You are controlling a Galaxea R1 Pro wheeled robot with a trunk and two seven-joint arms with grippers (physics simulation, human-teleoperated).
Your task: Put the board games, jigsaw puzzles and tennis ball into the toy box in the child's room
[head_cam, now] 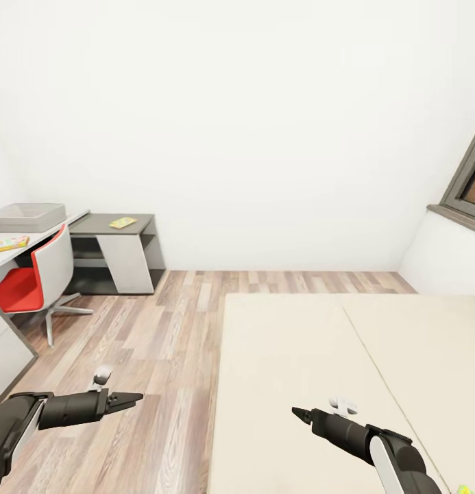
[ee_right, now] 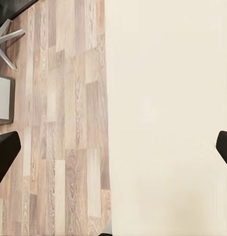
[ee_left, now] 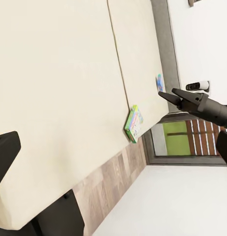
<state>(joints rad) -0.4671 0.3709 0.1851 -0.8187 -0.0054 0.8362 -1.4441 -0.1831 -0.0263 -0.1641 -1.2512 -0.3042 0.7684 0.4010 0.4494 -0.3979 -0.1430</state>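
Observation:
The grey toy box [head_cam: 28,216] stands on the light-grey table [head_cam: 31,245] at the far left, with a flat colourful toy [head_cam: 7,243] in front of it. A flat yellow piece [head_cam: 123,222] lies on the lower dark counter [head_cam: 138,219]. On the cream bed [head_cam: 347,370], a yellow-green board game [ee_left: 134,123] and a smaller blue one [ee_left: 159,81] lie toward its near right side. My left gripper [head_cam: 131,397] hangs open over the floor. My right gripper [head_cam: 299,413] is open and empty above the bed's near corner. The tennis ball is out of view.
A red and grey chair [head_cam: 28,281] stands at the table, its star base [ee_right: 8,39] on the wood floor [head_cam: 162,343]. White walls close the room, and a dark-framed window [head_cam: 470,182] sits at the right behind the bed.

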